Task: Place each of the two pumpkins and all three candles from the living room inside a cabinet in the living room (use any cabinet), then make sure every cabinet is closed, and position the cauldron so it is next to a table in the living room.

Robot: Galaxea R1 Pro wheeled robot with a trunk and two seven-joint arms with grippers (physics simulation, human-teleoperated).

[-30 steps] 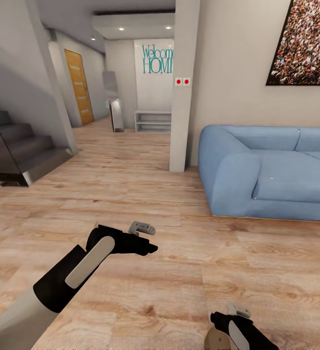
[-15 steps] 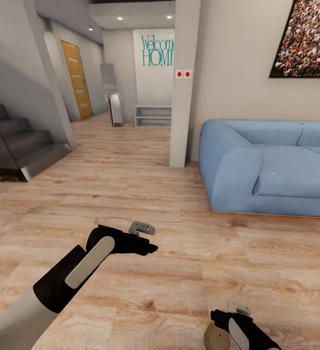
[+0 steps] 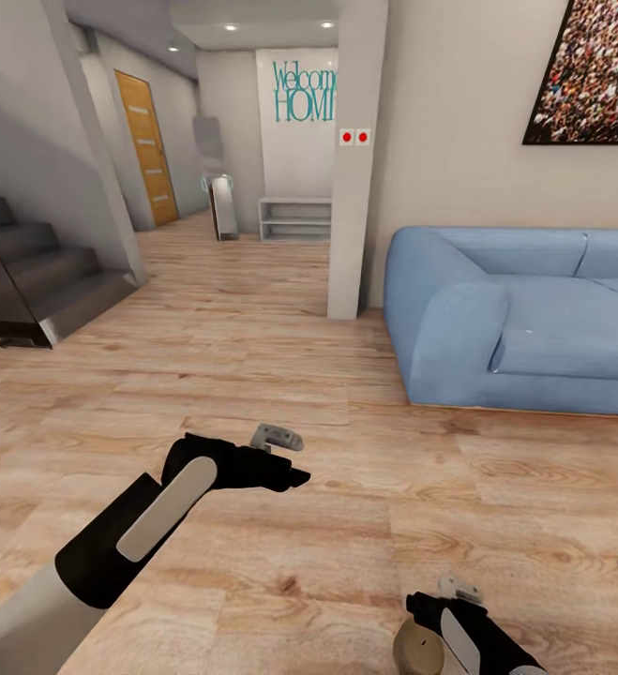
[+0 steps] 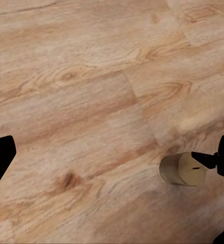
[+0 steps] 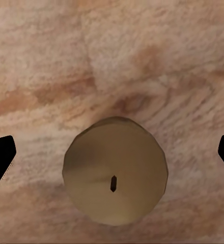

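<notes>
Camera nudged forward; arms unmoved. Right hand [image 3: 440, 609] fingers apart around candle [image 5: 115, 177], not touching. Left hand [image 3: 285, 457] apart, over floor [image 3: 365, 525].

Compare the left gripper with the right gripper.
The left gripper has only wood floor between its fingertips; the right gripper has a candle between them, though a firm grip is unclear. In the head view, the left gripper reaches farther forward and the right gripper sits at the bottom edge. Both have black fingertips.

Sofa [image 3: 524, 323] right, stairs [image 3: 27, 281] left (candle [image 3: 419, 652] nearest, on floor [image 3: 299, 394])
</notes>
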